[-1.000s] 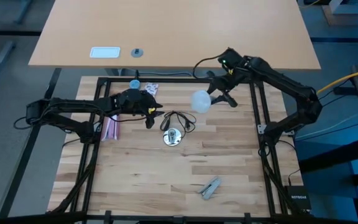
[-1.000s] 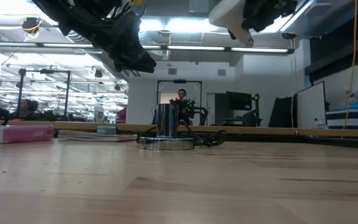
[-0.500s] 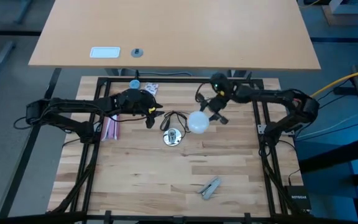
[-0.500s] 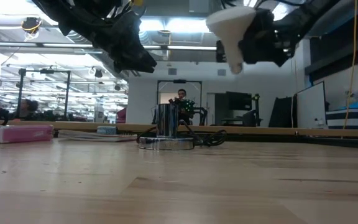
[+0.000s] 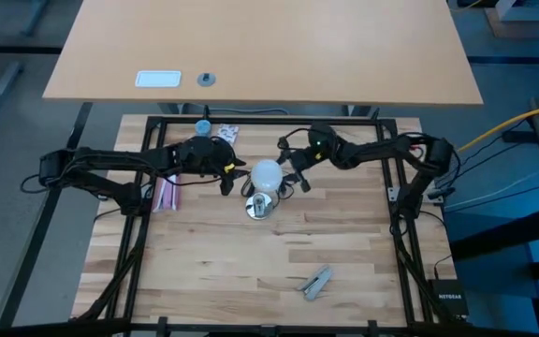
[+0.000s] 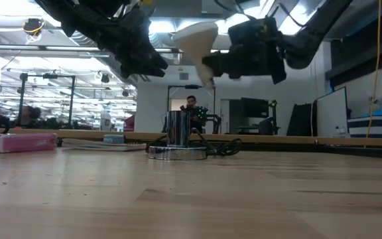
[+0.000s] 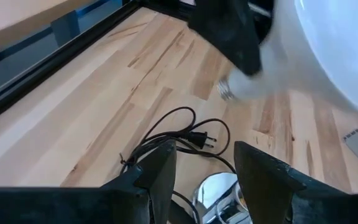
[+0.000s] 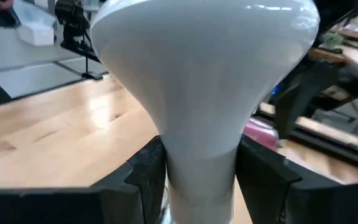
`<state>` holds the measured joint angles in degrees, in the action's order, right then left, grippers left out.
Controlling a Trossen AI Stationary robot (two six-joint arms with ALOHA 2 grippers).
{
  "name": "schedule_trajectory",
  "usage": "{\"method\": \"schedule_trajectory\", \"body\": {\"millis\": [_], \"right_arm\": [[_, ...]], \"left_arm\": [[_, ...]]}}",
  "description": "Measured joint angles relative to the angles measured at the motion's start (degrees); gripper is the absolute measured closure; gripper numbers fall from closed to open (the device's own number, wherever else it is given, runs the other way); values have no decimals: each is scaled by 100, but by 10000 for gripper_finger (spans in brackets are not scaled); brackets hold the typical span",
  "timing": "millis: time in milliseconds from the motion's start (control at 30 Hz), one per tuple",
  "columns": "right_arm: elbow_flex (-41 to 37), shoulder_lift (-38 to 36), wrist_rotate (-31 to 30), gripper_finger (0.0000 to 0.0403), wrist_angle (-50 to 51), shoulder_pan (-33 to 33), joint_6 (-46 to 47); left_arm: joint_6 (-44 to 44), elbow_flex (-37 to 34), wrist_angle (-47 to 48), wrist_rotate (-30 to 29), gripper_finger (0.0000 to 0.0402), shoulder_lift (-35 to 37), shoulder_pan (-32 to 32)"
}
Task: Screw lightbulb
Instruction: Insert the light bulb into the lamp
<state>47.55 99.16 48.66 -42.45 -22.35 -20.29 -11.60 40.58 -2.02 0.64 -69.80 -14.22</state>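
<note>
Two dark jointed arms, black cable loops alongside, small yellow tags near the wrists.

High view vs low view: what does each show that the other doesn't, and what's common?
Only the high view: the grey metal clip near the front edge of the wooden table and a blue round cap at the back.

Only the low view: the room behind, with a seated person.

Both: the frosted-white pear-shaped lightbulb gripped in the right end effector above the shiny silver socket base, the left end effector empty beside it, and a pink flat box.
</note>
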Motion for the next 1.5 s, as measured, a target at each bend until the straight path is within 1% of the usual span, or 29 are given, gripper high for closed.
{"method": "schedule_trajectory", "body": {"millis": [67,233,367,633,800,867,967,1133,1300,1500], "right_arm": [[0,175,-12,233,-145,54,193],[0,528,-101,233,-458,295,229],[0,839,-315,233,-1086,514,289],[0,1458,-874,233,-2836,583,1339],[0,1847,-1173,233,-3768,616,2156],[0,1967,-1386,232,-4078,677,2465],[0,2102,-1673,232,-4179,856,2597],[0,2233,-1721,232,-4166,1162,2531],[2,2231,-1720,232,-4373,1139,2436],[2,2231,-1710,232,-4367,1139,2386]], "left_arm": [[5,0,9,-2,247,0,-6],[156,0,86,-6,247,0,-35],[236,2,397,-252,247,0,-194],[-173,2,927,-337,247,232,-575],[-300,2,951,-413,247,372,-687],[-364,2,942,-450,247,378,-695],[-539,2,951,-450,247,376,-688],[-716,2,970,-454,247,376,-565],[-940,2,1257,-451,247,374,-522],[-1059,2,1305,-452,247,369,-522]]}}
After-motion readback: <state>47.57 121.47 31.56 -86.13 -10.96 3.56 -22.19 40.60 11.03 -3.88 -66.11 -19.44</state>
